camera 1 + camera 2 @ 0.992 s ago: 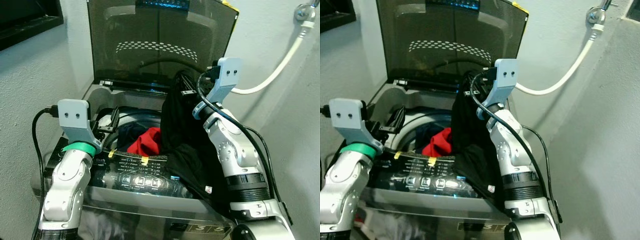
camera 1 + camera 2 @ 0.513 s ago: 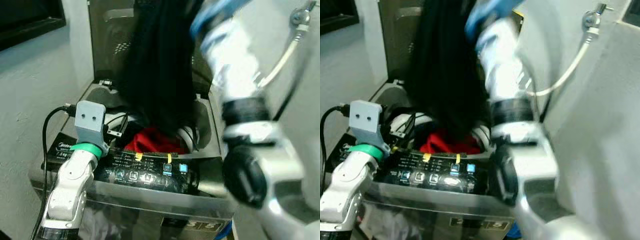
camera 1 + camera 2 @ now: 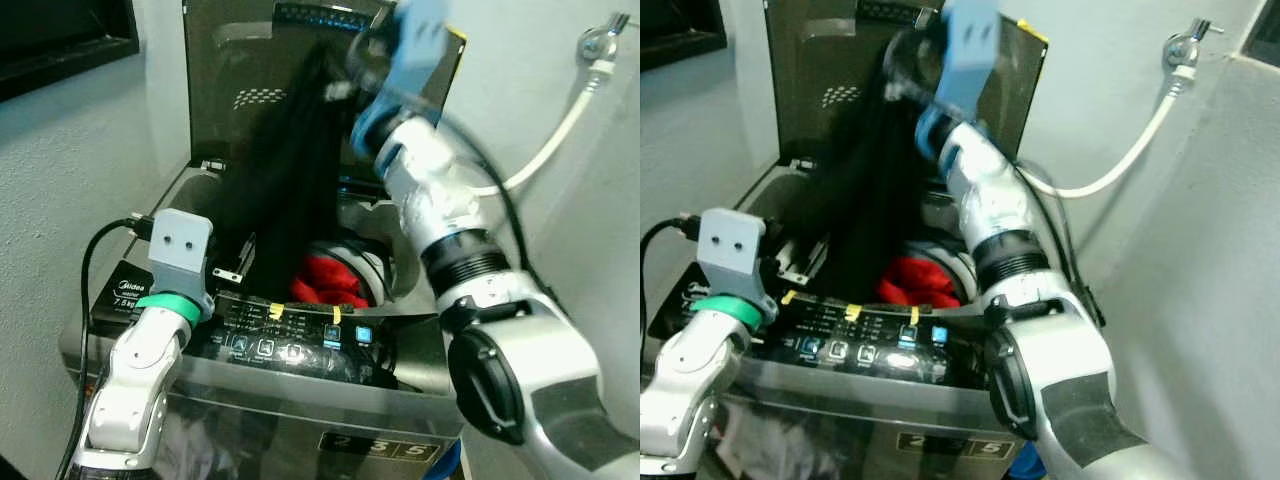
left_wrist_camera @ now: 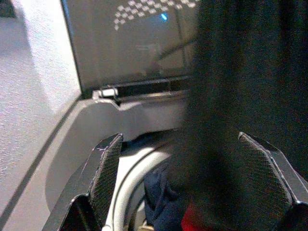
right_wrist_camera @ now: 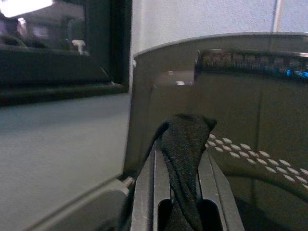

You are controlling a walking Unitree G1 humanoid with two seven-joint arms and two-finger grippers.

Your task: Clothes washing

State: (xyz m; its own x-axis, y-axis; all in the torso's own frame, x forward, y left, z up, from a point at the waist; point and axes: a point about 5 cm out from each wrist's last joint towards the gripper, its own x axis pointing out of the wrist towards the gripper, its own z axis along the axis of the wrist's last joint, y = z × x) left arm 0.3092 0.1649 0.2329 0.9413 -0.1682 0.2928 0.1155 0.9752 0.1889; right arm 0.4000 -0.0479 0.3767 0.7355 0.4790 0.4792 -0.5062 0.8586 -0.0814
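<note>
Open washing machine [image 3: 300, 350], red garment [image 3: 330, 280], perhaps navy cloth [image 4: 161, 192] inside

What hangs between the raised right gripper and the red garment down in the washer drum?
A black garment, pinched in the right gripper, hangs in one long drape down to the red garment in the drum, seen in both eye views. The left gripper waits open beside it.

Even, soft indoor light fell on the pale walls, with no hard shadows. The right arm [image 3: 430, 190] and its blue wrist mount were smeared by motion blur in both eye views. The washer's tinted lid [image 3: 230, 90] carried dim reflections. In the left wrist view the black cloth [image 4: 245, 96] was dark and blurred. A bright glare patch sat in a corner of the right wrist view.
</note>
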